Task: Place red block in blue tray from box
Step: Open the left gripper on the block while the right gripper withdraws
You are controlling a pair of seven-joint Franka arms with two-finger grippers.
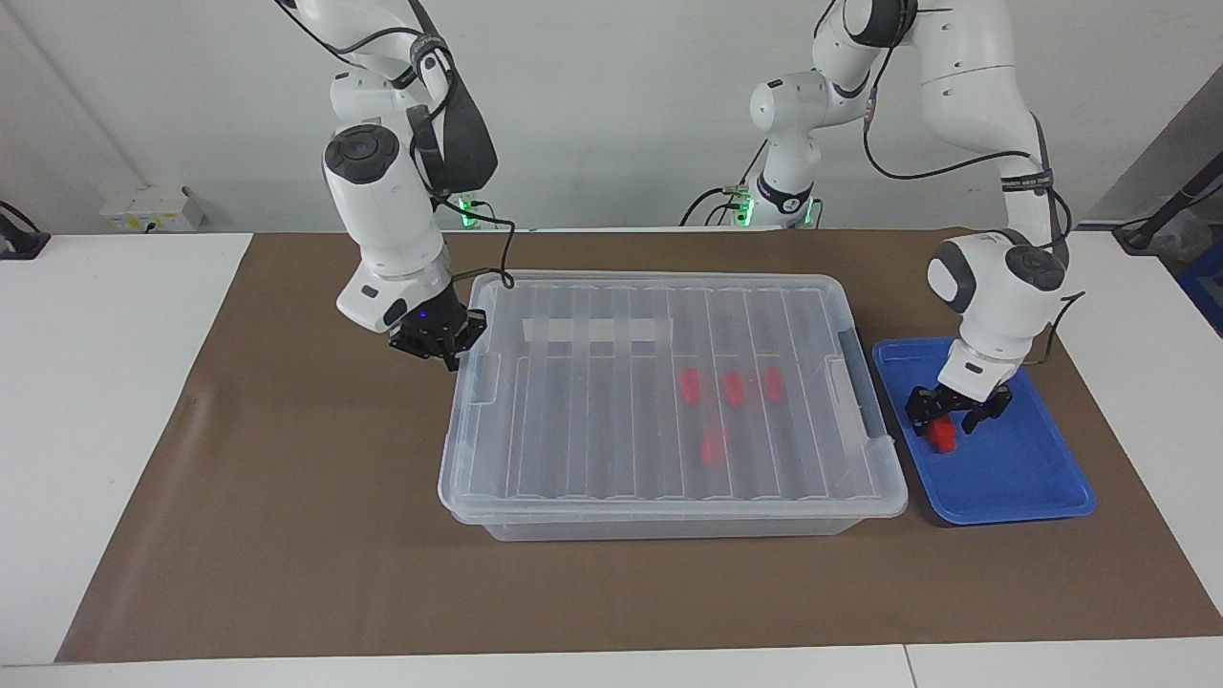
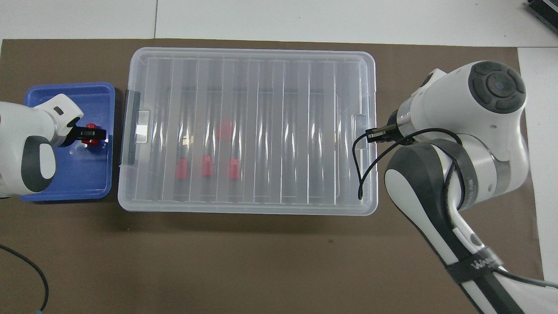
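Observation:
One red block (image 1: pixel 943 438) (image 2: pixel 90 134) stands in the blue tray (image 1: pixel 1013 468) (image 2: pixel 87 174), at the left arm's end of the table. My left gripper (image 1: pixel 948 423) (image 2: pixel 91 134) hangs just over it, open, fingers spread to either side of the block. Several more red blocks (image 1: pixel 734 385) (image 2: pixel 207 166) lie inside the box (image 1: pixel 669 516) (image 2: pixel 244 210), seen through its ribbed clear lid (image 1: pixel 592 420), which sits squarely on it. My right gripper (image 1: pixel 441 344) (image 2: pixel 378 132) is shut at the box's end toward the right arm, by the lid's edge.
A brown mat (image 1: pixel 287 535) covers the table under everything. The right arm's black cable (image 2: pixel 359 174) droops over the lid's end. A dark grey latch (image 1: pixel 853 377) is on the box's end next to the tray.

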